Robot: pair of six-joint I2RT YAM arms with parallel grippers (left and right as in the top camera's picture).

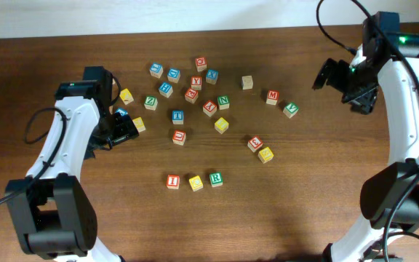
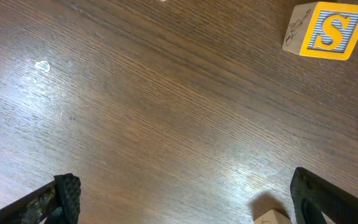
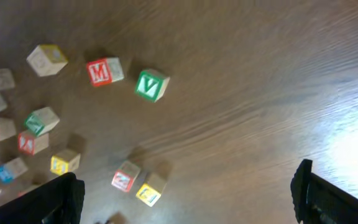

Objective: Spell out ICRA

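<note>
Near the table's front, three cubes stand in a row: red I point(image 1: 172, 180), yellow C point(image 1: 196, 183) and green R point(image 1: 215, 178). In the loose cluster behind them lies a red cube point(image 1: 209, 108) whose letter looks like an A; it also shows as a red cube point(image 3: 31, 142) at the left of the right wrist view. My left gripper point(image 1: 118, 127) is open and low over the wood point(image 2: 185, 205), empty, beside a yellow S cube point(image 2: 325, 30). My right gripper point(image 1: 344, 86) hangs open and empty, high at the back right point(image 3: 188, 202).
Several more letter cubes lie scattered across the middle of the table, among them a red M point(image 3: 101, 71), a green V point(image 3: 150, 85) and a red and yellow pair point(image 1: 260, 148). A cube corner point(image 2: 271, 218) shows just inside my left gripper's right finger.
</note>
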